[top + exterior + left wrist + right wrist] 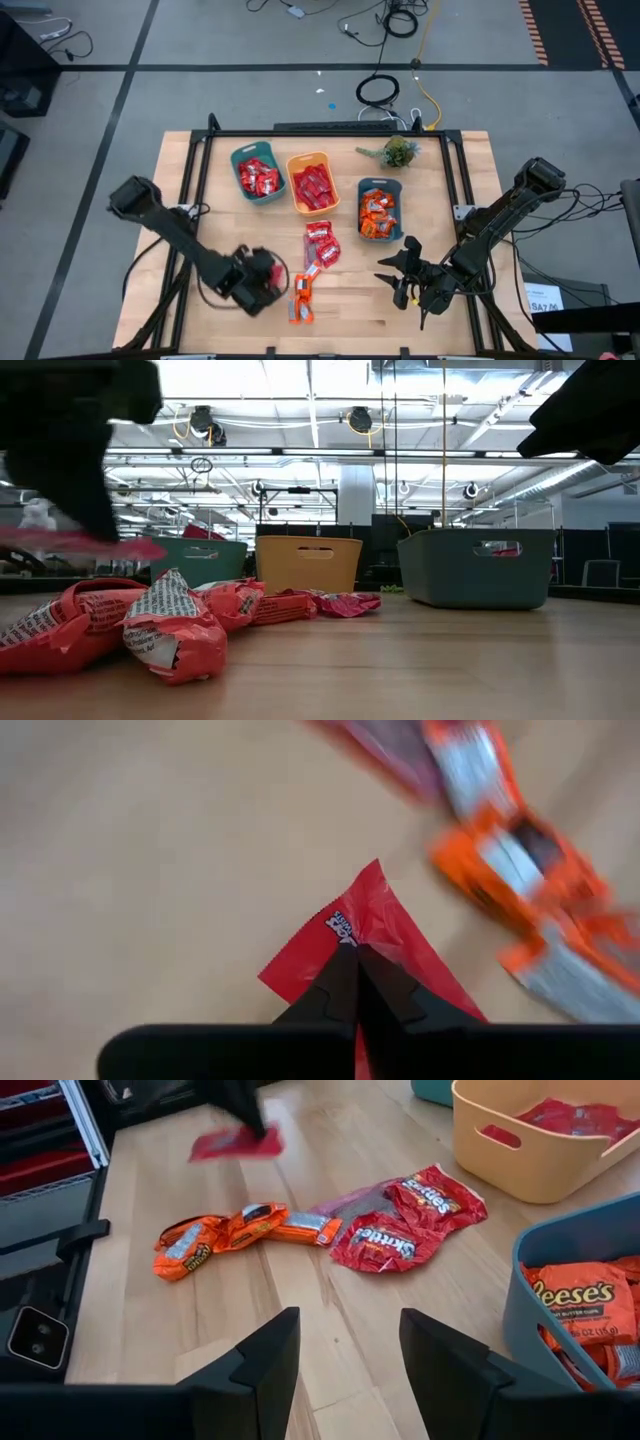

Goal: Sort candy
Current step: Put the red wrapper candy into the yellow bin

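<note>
My left gripper is clenched on a red candy; I should lift cleanly, clearing the orange candies; right gripper waits, jaws apart

Grey floor, cables, ceiling lights

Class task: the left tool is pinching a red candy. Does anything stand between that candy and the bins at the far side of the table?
Nothing visible blocks it. The left tool holds the red candy above the wood; the loose candies lie low on the table, beside the way to the bins.
</note>
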Tool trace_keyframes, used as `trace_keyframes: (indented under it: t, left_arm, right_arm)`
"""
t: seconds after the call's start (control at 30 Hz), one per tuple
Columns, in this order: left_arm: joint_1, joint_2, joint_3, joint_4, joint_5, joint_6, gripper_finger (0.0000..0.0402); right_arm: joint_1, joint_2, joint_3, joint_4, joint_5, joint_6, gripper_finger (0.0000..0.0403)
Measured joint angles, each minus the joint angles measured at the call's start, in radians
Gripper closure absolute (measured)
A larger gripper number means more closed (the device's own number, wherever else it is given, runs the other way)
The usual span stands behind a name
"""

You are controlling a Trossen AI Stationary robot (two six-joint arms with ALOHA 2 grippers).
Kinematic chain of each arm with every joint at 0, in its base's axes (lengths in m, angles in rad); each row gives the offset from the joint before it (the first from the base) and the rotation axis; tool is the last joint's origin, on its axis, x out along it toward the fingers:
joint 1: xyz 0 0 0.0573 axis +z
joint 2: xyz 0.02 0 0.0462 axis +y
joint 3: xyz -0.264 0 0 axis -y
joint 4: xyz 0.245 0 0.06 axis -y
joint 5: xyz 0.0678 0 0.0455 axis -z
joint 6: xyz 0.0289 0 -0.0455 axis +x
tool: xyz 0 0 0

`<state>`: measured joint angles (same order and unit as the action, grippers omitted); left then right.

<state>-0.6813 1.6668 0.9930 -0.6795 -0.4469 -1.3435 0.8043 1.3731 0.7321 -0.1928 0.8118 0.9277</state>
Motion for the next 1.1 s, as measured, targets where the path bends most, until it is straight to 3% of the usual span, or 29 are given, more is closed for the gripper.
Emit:
trace_keyframes:
  t: [0.13,0.3,0.6,0.83,1.1]
  left_arm:
    - [0.074,-0.092,0.010,-0.100,-0.037,0.102,0.0398]
    - [0.224,-0.174,0.034,-0.102,-0.102,0.240,0.0399]
    - [0.566,-0.197,0.091,0.027,-0.105,0.542,0.0399]
    - [0.799,-0.196,0.094,0.246,0.062,0.723,0.0400]
    - [0.937,-0.194,0.094,0.255,0.077,0.749,0.0400]
  right_arm:
    - [0.000,0.000,0.000,0.000,0.000,-0.002,0.0238]
    - [0.000,0.000,0.000,-0.002,0.000,-0.007,0.0238]
    - [0.000,0.000,0.000,0.002,-0.001,-0.025,0.0238]
    - [0.000,0.000,0.000,0.001,-0.001,-0.029,0.0238]
    - [0.000,0.000,0.000,0.001,-0.001,-0.050,0.0238]
